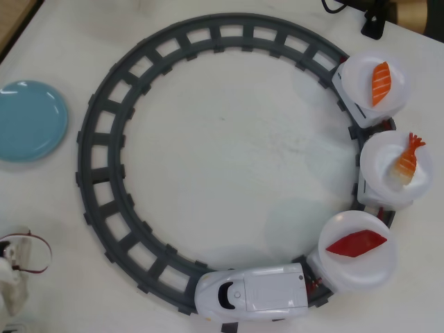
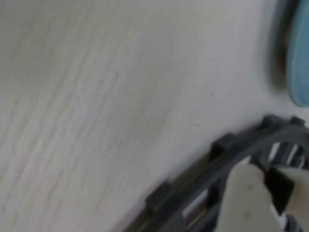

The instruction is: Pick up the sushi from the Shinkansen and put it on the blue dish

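Arm body (image 1: 10, 284): white/cream plastic, seen at bottom-left corner of overhead view; mostly cropped by frame edge.
Cable (image 1: 38, 251): thin dark-red wire w/ white strand, looped over the white part.
Gripper (image 2: 270, 200): blurred in wrist view, lower right.
Finger (image 2: 248, 200): cream/off-white, broad, rounded tip, matte; a few faint specks.
Dark part: black block just right of cream finger, detail too blurred.
Screws/markings: can't tell.

Pale white tabletop (image 1: 229, 139), evenly lit
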Action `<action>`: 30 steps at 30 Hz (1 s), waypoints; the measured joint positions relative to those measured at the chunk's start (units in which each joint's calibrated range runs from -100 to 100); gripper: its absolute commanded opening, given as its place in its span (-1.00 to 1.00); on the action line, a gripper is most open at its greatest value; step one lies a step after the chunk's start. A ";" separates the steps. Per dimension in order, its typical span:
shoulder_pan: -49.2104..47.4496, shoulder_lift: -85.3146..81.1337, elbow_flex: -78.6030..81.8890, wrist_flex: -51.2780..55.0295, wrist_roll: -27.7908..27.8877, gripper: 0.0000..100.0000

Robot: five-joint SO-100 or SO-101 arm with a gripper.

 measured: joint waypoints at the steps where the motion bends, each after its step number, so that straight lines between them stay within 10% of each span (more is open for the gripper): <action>1: 0.00 0.00 -1.28 0.76 0.05 -0.92; 30: 5.39 60.23 -62.31 15.88 2.79 -0.90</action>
